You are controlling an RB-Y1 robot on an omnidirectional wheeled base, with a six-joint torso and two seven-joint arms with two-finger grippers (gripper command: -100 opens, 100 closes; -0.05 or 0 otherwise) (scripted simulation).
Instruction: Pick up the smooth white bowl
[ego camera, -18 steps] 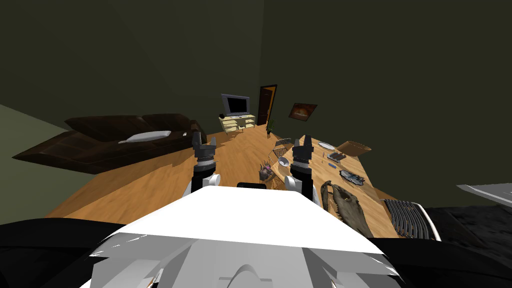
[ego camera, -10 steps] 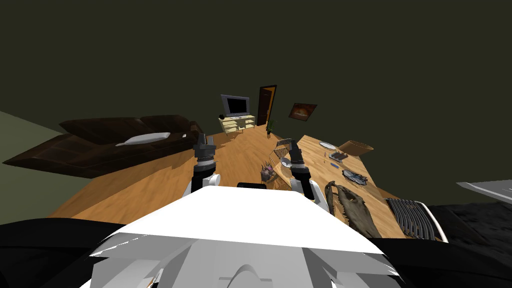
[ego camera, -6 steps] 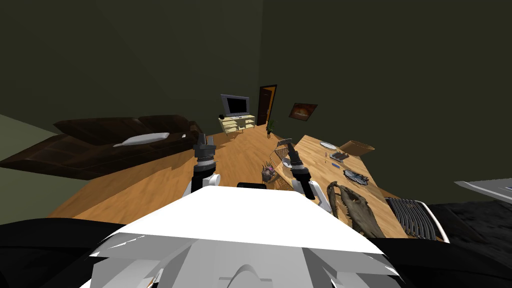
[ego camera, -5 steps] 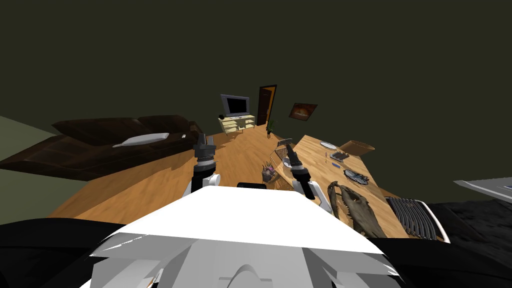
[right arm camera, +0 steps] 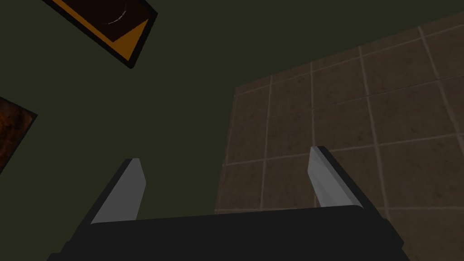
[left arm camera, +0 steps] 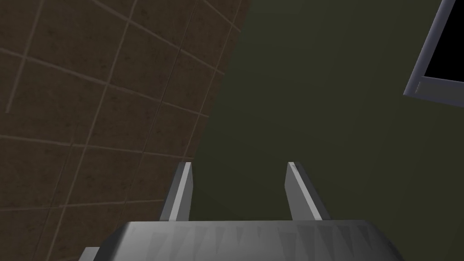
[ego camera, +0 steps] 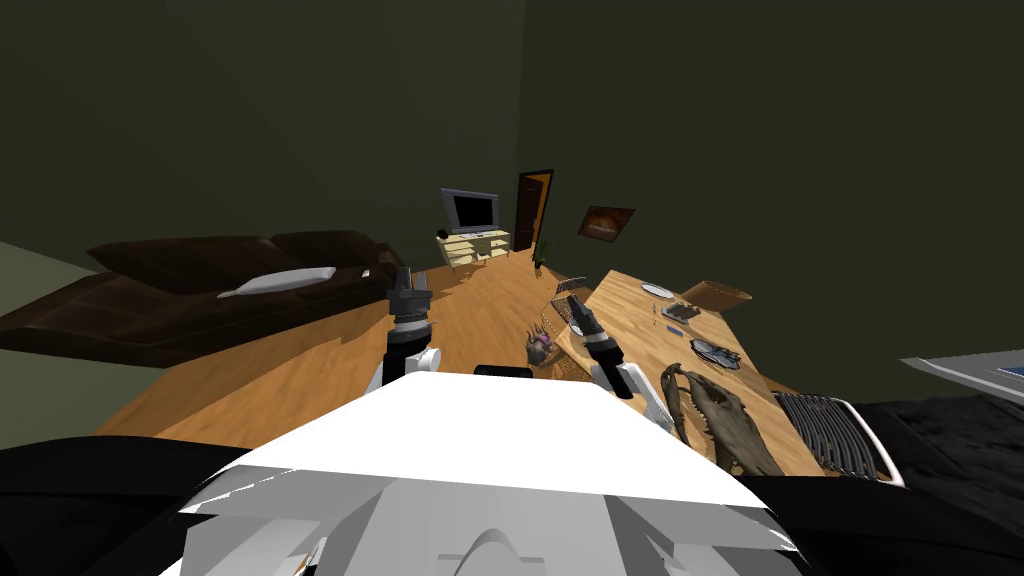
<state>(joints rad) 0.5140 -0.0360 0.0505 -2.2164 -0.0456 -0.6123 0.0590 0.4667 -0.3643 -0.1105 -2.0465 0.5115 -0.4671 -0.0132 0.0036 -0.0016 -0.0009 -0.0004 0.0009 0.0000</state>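
Two sets of jaws stand released, empty. Bowl (ego camera: 576, 330) sits on the worktop (ego camera: 640, 335) edge at one o'clock, just beside the right arm (ego camera: 603, 352). Step in hand: the reach. Next, I judge, right jaws must tip down astride its rim.
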